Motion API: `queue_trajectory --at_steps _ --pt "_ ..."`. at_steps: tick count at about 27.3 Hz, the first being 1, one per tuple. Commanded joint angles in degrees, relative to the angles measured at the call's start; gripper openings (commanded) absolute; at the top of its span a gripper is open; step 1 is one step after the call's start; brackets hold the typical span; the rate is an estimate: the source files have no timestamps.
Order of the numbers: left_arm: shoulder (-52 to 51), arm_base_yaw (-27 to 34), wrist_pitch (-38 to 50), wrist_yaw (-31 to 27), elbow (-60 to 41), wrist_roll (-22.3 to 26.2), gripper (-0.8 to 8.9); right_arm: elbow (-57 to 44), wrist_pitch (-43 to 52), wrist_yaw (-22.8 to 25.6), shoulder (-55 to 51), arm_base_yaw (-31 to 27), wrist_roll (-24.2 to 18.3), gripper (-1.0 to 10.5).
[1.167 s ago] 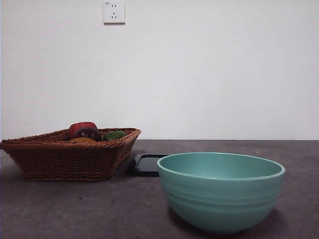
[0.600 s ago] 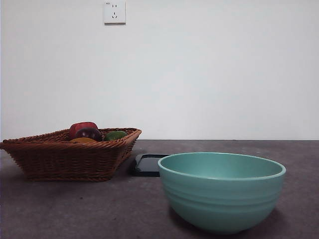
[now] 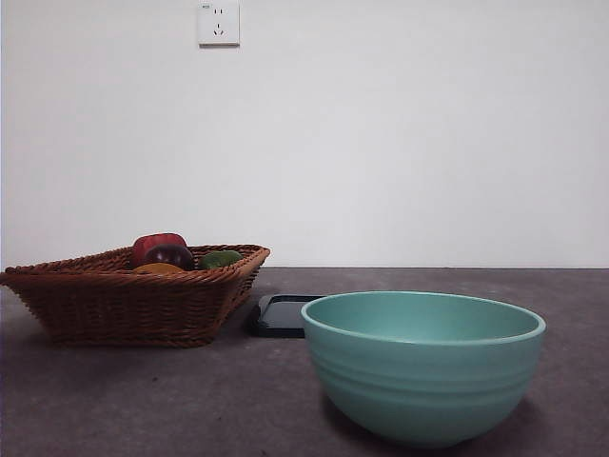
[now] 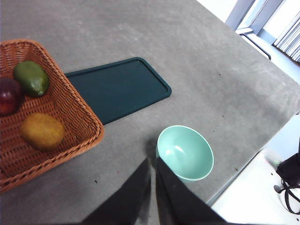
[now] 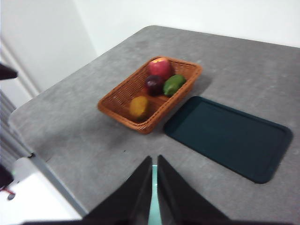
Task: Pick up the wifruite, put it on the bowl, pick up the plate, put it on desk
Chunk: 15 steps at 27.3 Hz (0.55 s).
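On the desk (image 3: 143, 400) in the front view stand one bowl (image 3: 423, 367), empty as far as its inside shows, one basket (image 3: 128, 300) and one dark tray (image 3: 279, 315) lying flat behind the bowl and beside the basket; the basket holds four fruits, with the wifruite (image 3: 157, 268) barely topping the rim in front of a dark fruit (image 3: 169, 254), a red fruit (image 3: 155, 242) and a green fruit (image 3: 220, 258). A wall socket (image 3: 218, 23) bears no readable writing. No arm appears here. In the left wrist view the left gripper (image 4: 153, 164), high above the desk, has its jaws pressed together on nothing, well above the bowl and only overlapping its near side in the view; the wifruite (image 4: 42, 131) lies in the basket's corner. In the right wrist view the right gripper (image 5: 153, 161) hangs likewise clenched and empty, with the basket, all four fruits and the tray beyond it.
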Motion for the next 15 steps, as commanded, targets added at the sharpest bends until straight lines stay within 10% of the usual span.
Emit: queue_trajectory --at_steps 1,10,15 --pt "0.3 -0.3 0.7 0.2 1.2 0.2 0.19 1.1 0.1 0.1 0.3 0.7 -0.7 0.1" --pt "0.3 -0.3 0.6 0.2 1.2 -0.2 0.48 1.1 -0.2 0.1 0.3 0.7 -0.7 0.3" --pt "0.3 -0.3 0.7 0.2 1.2 -0.2 4.48 1.1 -0.2 0.1 0.3 0.7 -0.7 4.2"
